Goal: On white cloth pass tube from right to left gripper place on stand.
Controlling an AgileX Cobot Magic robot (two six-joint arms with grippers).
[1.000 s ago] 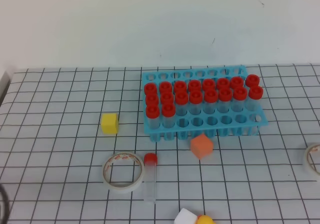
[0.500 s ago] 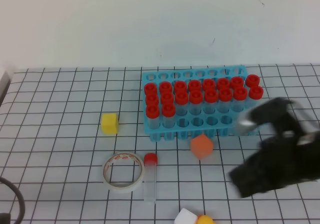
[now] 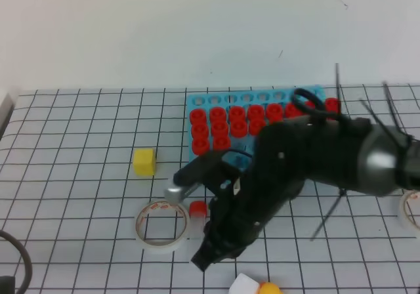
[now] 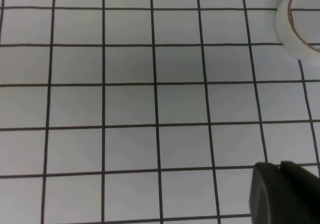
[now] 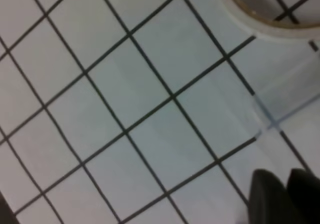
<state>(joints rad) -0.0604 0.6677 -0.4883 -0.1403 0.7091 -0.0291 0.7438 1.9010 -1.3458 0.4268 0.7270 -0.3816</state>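
Fingers: right gripper (image 5: 280, 196) jaws looking nearly together, grasping nothing | hovering beside lying tube (image 3: 196, 210) near tape roll (image 3: 161, 224), probably lining up pick | left gripper (image 4: 287, 191) clenched, waiting over white cloth (image 4: 130, 104).

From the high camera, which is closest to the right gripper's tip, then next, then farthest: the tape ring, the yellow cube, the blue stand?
Measured from the right gripper:
1. Tape ring, just to its left.
2. Yellow cube, farther back on the left.
3. Blue stand, at the back, partly behind the arm.
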